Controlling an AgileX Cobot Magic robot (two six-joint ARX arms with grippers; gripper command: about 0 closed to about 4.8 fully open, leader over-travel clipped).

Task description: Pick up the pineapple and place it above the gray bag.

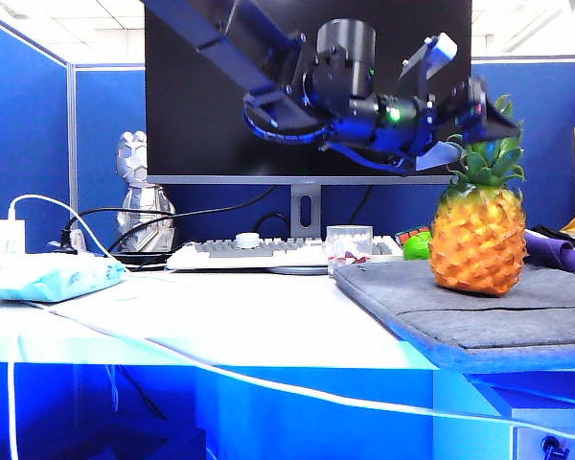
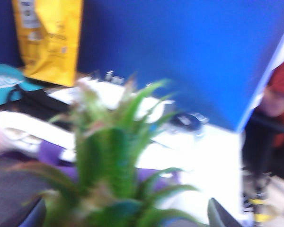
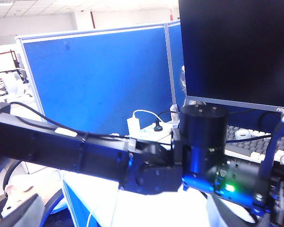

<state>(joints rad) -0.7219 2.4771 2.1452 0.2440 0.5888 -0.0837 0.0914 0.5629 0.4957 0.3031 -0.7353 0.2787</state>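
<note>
The pineapple [image 1: 477, 240] stands upright on the gray bag [image 1: 479, 311], which lies flat at the right of the desk. My left arm reaches across from the upper left, and its left gripper [image 1: 474, 134] sits at the leaf crown. In the left wrist view the blurred green crown [image 2: 113, 161] fills the space between the two wide-apart fingertips of the left gripper [image 2: 127, 210], which is open; I cannot tell whether a finger touches a leaf. The right gripper [image 3: 120, 210] is open with nothing between its fingers. It hangs over the desk's edge and looks at the left arm [image 3: 85, 156].
A monitor [image 1: 307, 86] and a keyboard [image 1: 259, 254] stand behind. A light blue packet [image 1: 48, 276] lies at the left, and a white cable [image 1: 220, 369] crosses the desk front. A clear cup [image 1: 349, 244], a green apple [image 1: 417, 246] and a purple cloth [image 1: 556, 251] sit near the bag.
</note>
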